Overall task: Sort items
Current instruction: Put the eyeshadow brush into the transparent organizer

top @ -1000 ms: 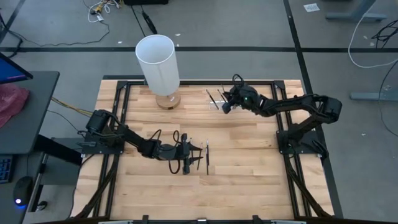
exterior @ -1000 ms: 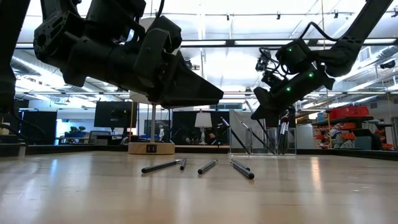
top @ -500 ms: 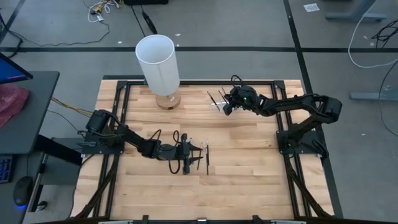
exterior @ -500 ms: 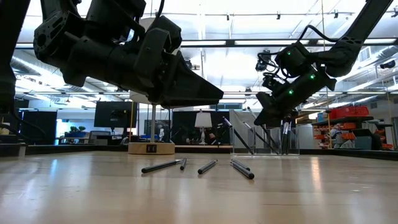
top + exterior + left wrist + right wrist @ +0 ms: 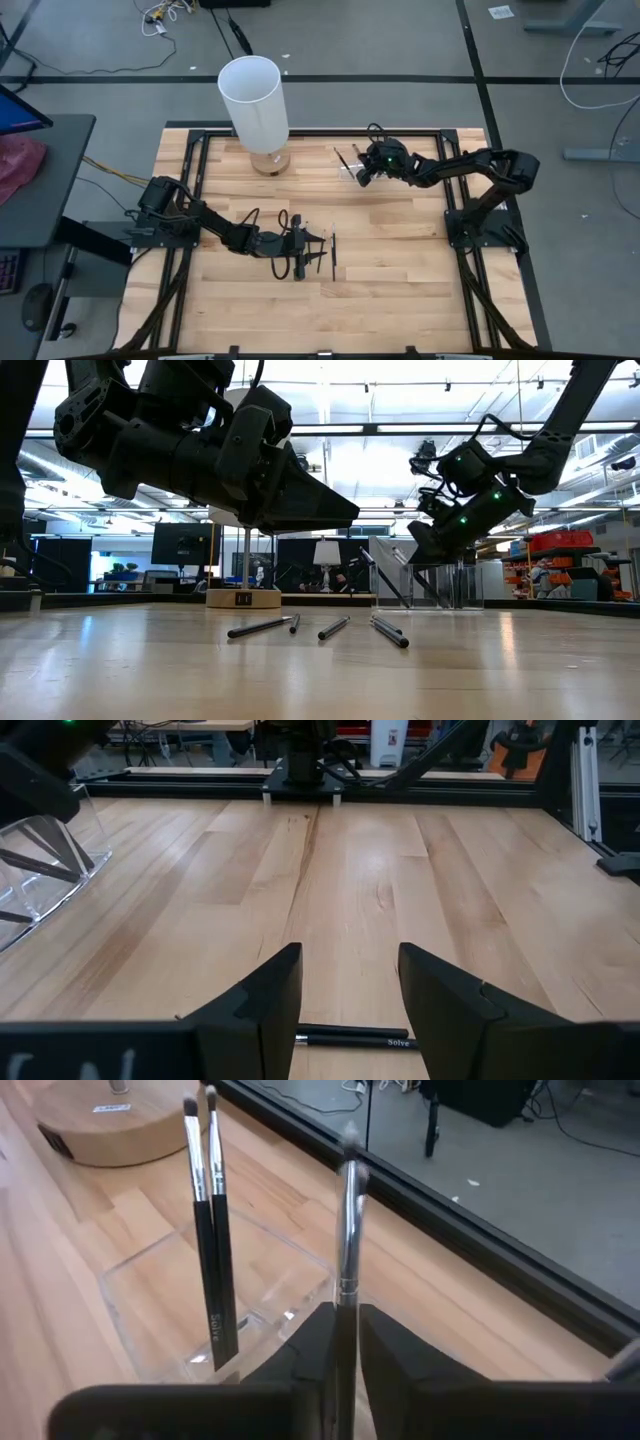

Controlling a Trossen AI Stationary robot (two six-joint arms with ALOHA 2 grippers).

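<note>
Currently the right end effector (image 5: 343,1342) is letting go of an upright brush (image 5: 347,1230), long axis vertical, in the clear holder (image 5: 150,1295). Left end effector (image 5: 350,990) hovers, fingers apart, above loose sticks (image 5: 355,1039) lower centre on the surface (image 5: 400,870).

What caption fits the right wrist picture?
Right claw releases a brush upright in the clear holder with two other brushes inside.
</note>
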